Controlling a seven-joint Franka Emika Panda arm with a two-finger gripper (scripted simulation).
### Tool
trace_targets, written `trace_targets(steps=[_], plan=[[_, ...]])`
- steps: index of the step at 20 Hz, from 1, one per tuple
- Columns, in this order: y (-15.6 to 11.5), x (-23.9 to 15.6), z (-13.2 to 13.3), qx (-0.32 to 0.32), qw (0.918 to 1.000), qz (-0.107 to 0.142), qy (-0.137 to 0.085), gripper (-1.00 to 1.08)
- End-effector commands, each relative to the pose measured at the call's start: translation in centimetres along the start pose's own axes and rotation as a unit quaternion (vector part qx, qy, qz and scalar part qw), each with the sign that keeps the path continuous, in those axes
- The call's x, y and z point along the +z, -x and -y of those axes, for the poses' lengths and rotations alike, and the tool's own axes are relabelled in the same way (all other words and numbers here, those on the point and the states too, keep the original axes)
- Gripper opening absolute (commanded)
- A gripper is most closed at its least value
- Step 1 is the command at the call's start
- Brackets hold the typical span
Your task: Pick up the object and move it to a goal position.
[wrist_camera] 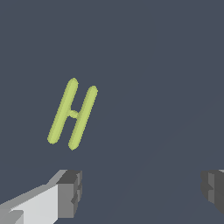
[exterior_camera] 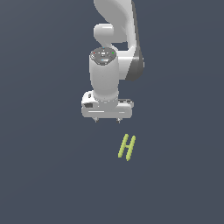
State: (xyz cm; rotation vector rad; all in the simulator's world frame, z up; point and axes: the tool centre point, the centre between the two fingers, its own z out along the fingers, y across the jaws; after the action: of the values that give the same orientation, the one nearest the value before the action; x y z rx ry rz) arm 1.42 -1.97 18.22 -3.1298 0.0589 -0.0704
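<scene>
Hand (exterior_camera: 107,120) spread wide, holding nothing | object (exterior_camera: 127,147) apart, toward exterior view's right

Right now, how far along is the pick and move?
Nothing is finished. The yellow-green H-shaped piece lies flat on the floor, untouched. The gripper hangs open and empty, offset from the piece, which sits outside its fingers in the wrist view. Left: align, descend, grasp, lift, carry. No goal marker shows.
</scene>
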Motion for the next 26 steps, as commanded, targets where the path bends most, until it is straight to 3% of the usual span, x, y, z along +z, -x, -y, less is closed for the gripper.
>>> trace_targets(steps=[1, 11, 26], plan=[[0.0, 0.0, 0.0, 0.0, 1.0, 0.0, 0.0, 1.0], [0.1, 0.5, 2.3, 0.001, 0.9998, 0.01, -0.015, 1.0], [-1.5, 3.3, 4.2, 0.046, 0.9988, 0.014, -0.011, 1.0]])
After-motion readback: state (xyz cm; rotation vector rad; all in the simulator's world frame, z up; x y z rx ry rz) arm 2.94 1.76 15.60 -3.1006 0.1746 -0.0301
